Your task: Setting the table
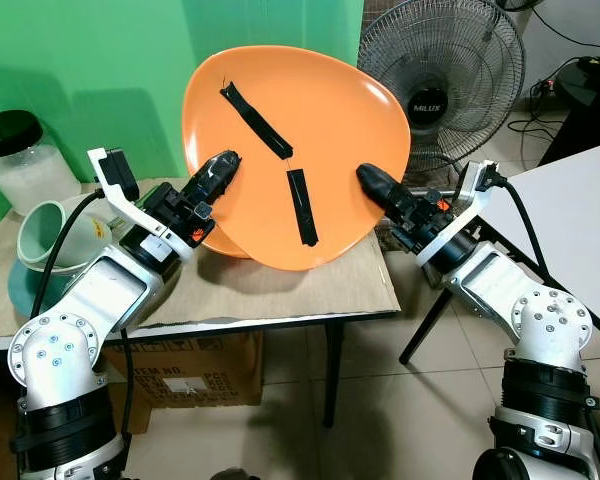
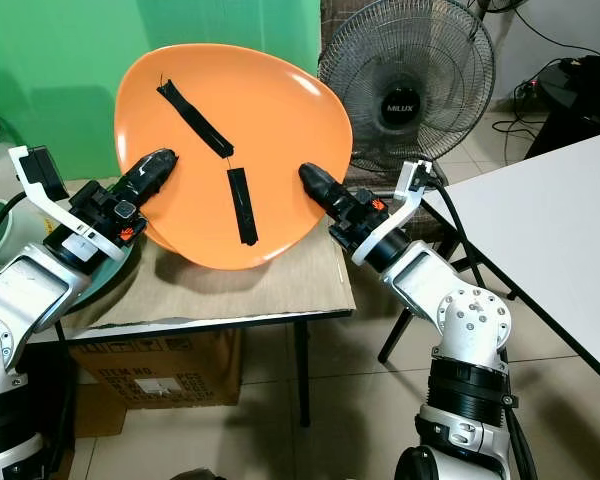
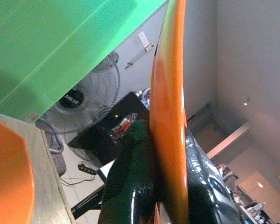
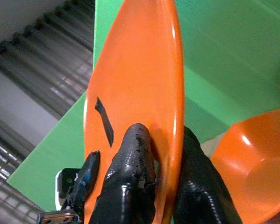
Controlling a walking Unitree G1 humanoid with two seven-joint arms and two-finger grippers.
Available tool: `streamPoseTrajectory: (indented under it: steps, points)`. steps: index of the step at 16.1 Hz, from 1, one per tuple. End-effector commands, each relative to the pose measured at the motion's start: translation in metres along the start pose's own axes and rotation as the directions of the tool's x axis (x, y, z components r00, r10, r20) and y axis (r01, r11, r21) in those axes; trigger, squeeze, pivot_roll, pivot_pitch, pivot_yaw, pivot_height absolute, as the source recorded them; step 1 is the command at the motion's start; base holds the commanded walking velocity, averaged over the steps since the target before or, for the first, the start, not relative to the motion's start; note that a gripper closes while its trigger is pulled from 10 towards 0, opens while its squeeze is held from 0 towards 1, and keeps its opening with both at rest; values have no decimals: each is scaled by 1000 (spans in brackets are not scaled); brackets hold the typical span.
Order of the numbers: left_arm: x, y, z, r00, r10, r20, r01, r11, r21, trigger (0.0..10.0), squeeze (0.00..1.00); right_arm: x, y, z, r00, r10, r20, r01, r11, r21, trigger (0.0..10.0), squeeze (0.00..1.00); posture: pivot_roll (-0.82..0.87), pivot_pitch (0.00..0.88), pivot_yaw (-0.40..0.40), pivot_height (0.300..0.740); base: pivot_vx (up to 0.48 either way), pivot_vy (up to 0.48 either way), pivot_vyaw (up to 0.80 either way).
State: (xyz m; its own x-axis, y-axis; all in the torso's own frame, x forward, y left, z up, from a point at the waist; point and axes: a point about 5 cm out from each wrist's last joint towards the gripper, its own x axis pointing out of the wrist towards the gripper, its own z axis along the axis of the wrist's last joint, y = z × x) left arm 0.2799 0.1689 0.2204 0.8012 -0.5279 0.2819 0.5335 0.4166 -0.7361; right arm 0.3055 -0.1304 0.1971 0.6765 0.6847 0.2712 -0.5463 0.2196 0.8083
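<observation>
Both grippers pinch the orange plate (image 1: 280, 150) by opposite rims: the left gripper (image 1: 220, 172) on one edge, the right gripper (image 1: 372, 182) on the other, holding it tilted above the table (image 1: 280, 285). It looks stiff, smooth, probably light plastic, so slippery; rim grips suit it. Behind the plate stands a fan (image 1: 450, 70).
</observation>
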Motion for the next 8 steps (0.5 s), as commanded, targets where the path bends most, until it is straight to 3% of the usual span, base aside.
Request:
streamPoseTrajectory:
  steps: [1,3,4,5,6,7,8]
  points:
    - [0,-6,2,1000,-29,0,29,1000,10,0,0,5,4,1,1000,19,-10,-19,1000,0,0,0,-17,0,44,740,0,0,0]
    - [0,-5,2,1000,-28,-2,28,1000,5,0,0,6,3,0,1000,17,-8,-17,1000,2,0,0,-17,0,45,740,0,0,0]
    - [0,-5,2,1000,-25,-6,25,1000,8,1216,0,6,3,0,1000,17,-7,-17,1000,3,0,0,-16,0,45,740,0,0,0]
    - [0,-4,1,1000,-10,-19,10,1000,19,4824,0,6,4,0,1000,19,-6,-19,1000,3,0,0,-16,0,45,740,0,0,0]
    - [1,-2,-3,998,17,-67,-13,998,69,10000,8,6,3,1,1000,18,-4,-18,1000,4,0,0,-16,0,44,740,0,0,0]
    - [1,-2,-3,998,17,-67,-13,998,69,10000,8,6,3,1,1000,18,-4,-18,1000,4,0,0,-16,0,44,740,0,0,0]
    - [1,-1,-5,997,30,-78,-23,996,87,10000,1000,5,3,1,1000,17,-2,-17,1000,5,0,0,-16,0,44,740,0,0,0]
